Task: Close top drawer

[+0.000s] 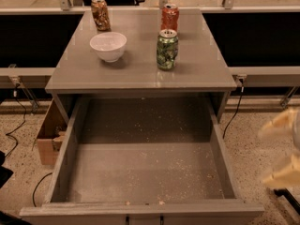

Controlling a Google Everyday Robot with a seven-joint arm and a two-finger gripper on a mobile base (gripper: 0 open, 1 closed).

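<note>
The top drawer [145,172] is pulled wide open below the grey cabinet top [140,71]. Its floor is grey and speckled with crumbs, and nothing lies in it. Its front panel [140,212] runs along the bottom edge of the view, with the black loop handle [143,219] just showing there. My gripper [282,149] is a blurred cream shape at the right edge, beside and to the right of the drawer's right wall, not touching it.
On the cabinet top stand a white bowl [108,46], a green can [167,49], a red can [169,17] and a brown can [100,13]. A cardboard box [49,135] sits on the floor at the left, with cables [16,125] nearby.
</note>
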